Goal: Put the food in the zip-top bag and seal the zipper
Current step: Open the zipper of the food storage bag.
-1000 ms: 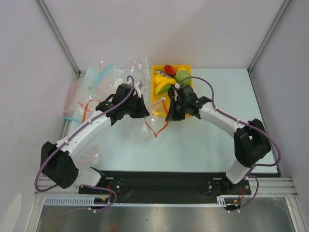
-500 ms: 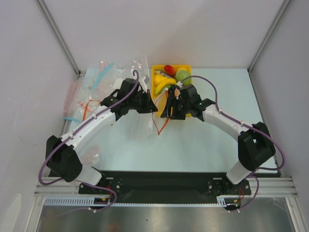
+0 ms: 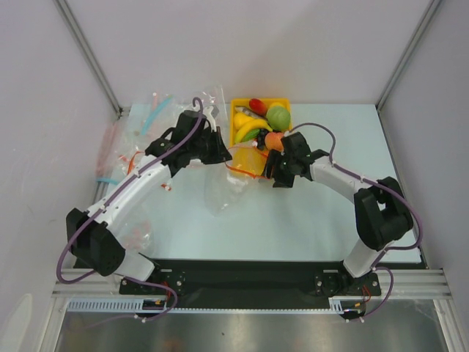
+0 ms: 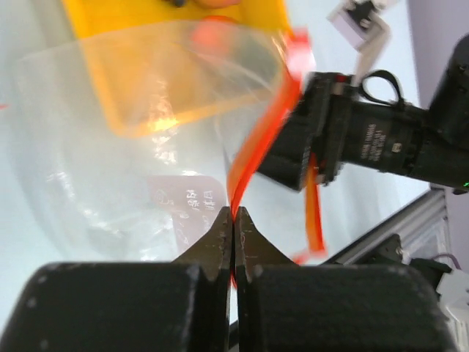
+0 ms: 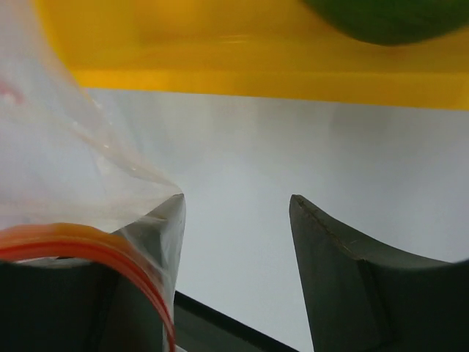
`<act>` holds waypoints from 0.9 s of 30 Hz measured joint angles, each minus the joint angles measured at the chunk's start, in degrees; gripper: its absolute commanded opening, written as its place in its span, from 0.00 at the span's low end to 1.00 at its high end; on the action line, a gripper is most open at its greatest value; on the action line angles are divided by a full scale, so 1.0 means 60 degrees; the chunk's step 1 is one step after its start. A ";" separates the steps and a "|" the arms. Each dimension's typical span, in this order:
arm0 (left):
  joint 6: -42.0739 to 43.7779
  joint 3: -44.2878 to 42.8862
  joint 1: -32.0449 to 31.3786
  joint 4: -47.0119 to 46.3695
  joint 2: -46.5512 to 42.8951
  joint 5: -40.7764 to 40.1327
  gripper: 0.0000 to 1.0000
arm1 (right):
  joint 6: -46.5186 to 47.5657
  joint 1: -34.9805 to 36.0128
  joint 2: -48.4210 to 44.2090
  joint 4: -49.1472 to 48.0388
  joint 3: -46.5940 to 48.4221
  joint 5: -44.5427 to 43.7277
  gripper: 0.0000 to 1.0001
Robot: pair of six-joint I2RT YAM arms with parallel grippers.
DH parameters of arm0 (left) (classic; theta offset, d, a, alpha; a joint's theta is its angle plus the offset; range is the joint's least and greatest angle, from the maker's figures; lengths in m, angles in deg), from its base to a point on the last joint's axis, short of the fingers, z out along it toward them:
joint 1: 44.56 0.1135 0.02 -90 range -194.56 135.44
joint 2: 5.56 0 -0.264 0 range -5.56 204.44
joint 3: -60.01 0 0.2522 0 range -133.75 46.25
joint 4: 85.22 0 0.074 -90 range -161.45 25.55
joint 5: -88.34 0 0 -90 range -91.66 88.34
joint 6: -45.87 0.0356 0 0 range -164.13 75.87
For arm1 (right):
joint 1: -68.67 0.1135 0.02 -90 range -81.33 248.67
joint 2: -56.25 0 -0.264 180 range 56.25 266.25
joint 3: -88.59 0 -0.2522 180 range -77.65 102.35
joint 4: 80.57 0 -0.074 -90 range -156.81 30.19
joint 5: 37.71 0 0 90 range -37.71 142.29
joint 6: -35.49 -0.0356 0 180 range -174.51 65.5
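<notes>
The clear zip-top bag (image 3: pixel 223 192) hangs by its red zipper (image 3: pixel 242 170) just in front of the yellow tray (image 3: pixel 239 110). My left gripper (image 3: pixel 226 152) is shut on the zipper (image 4: pixel 260 139) at its tips (image 4: pixel 234 216), holding the mouth up. My right gripper (image 3: pixel 271 160) stands open beside the mouth. The bag's film (image 5: pixel 66 147) and zipper (image 5: pixel 95 242) drape over its left finger (image 5: pixel 157 242), with nothing between the jaws (image 5: pixel 236 202). In the tray lie the banana (image 3: pixel 249 130), round green fruit (image 3: pixel 278 116), mango (image 3: pixel 256 105) and peach (image 3: pixel 273 141).
Other clear pouches with blue strips (image 3: pixel 155 110) and red strips (image 3: pixel 130 163) lie scattered along the table's left side. White walls and metal frame posts close in the back and sides. The tray's near wall (image 5: pixel 256 81) is close in front of the right fingers.
The right gripper has opened, letting go of the zipper, and shifted a little right. The left gripper has carried the bag's mouth up toward the tray.
</notes>
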 measured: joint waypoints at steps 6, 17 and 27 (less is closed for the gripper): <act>0.0240 0.0025 0.0586 0.0663 -0.0058 -0.0350 0.00 | -0.0393 -0.0404 -0.0033 0.0080 -0.0590 0.0033 0.64; 0.1537 -0.1789 0.0860 0.2390 -0.0076 -0.1727 0.00 | 0.0404 0.0801 0.0273 0.0248 0.1413 0.0131 0.77; 0.2157 -0.2113 0.0867 0.2947 -0.0586 -0.2943 0.00 | 0.0823 0.1096 0.0860 -0.0251 0.2120 0.1300 0.91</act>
